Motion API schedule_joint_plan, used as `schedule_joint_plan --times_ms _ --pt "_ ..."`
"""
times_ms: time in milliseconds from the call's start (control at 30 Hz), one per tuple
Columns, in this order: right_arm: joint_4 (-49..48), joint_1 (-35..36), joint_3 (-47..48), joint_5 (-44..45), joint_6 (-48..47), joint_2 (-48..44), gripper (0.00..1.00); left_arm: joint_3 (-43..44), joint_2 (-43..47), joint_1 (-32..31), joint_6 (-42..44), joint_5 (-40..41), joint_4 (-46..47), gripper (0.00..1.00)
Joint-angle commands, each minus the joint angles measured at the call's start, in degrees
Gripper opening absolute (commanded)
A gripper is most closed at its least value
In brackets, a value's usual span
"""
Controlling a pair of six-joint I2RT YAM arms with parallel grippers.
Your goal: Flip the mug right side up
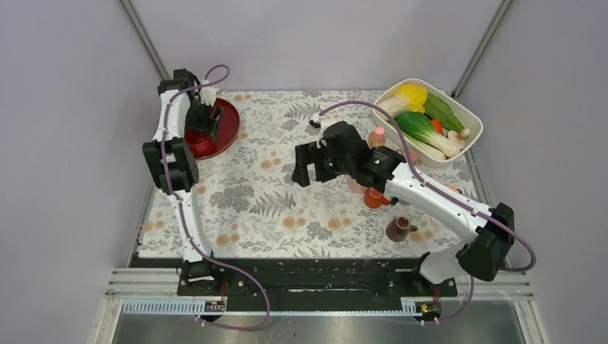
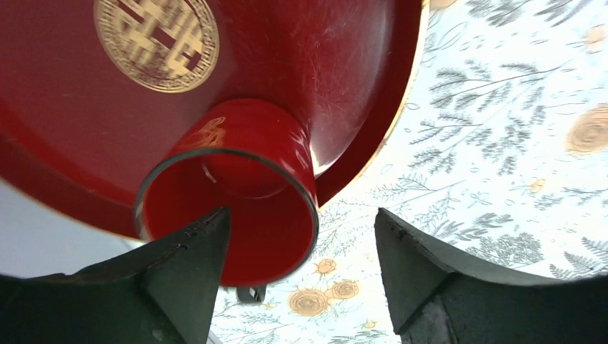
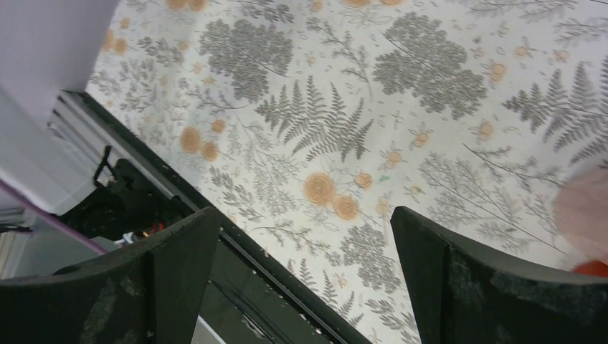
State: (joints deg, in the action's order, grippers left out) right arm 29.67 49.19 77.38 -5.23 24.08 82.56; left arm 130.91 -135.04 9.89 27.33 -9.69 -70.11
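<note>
Below my right wrist, the pale pink mug [image 3: 585, 213] is mostly hidden. From above, my own arm covers all but a sliver of it. My wrist camera catches only a blurred pink edge, cut off at the right of the frame, so I cannot tell which way up it sits. It lies outside my right gripper [image 3: 305, 211], just past the finger on the right of that view. Those fingers are spread wide above the floral cloth [image 3: 323, 129] with nothing between them. A small orange cup [image 1: 373, 198] stands just beside the mug — touching or not, I can't tell. Farther off, my left gripper [image 2: 302, 215] is spread wide too and grips nothing, one finger crossing the mouth of a glossy red mug [image 2: 251, 136] on the red plate [image 2: 358, 72].
</note>
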Motion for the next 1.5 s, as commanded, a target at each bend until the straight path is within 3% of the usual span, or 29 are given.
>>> schedule_joint_plan --times_ms 0,100,200,300,500,733,1133,1467 --pt "9.64 0.29 4.78 12.66 -7.42 -3.17 1.0 -0.34 13.93 0.28 -0.55 -4.99 5.3 0.79" --pt "15.9 0.17 3.47 18.21 -20.39 -5.61 0.99 -2.77 20.03 0.01 -0.86 -8.49 5.6 0.81" --pt "19.57 -0.76 -1.0 17.1 -38.52 -8.07 0.99 -7.27 26.09 -0.67 -1.09 -11.93 5.69 0.82" --pt "21.17 -3.37 -4.6 16.59 -50.65 -7.94 1.0 -11.82 31.11 -1.9 -2.36 -14.27 5.56 0.82" --pt "21.7 -17.21 -6.12 9.95 -56.53 -5.43 0.99 -18.52 36.64 -4.23 -3.35 -17.66 3.48 0.82" --pt "12.43 -22.66 -9.1 5.48 -65.6 -2.31 0.98 -23.03 39.57 -5.07 -2.28 -16.5 3.37 0.82" --pt "13.67 -24.07 -5.53 -2.69 -64.42 7.05 0.83 -25.57 42.72 -5.07 -1.68 -17.07 3.43 0.82" --pt "13.98 -23.31 -4.96 -10.73 -50.21 6.91 0.62 -25.95 42.72 -5.13 -1.79 -17.08 3.45 0.82"
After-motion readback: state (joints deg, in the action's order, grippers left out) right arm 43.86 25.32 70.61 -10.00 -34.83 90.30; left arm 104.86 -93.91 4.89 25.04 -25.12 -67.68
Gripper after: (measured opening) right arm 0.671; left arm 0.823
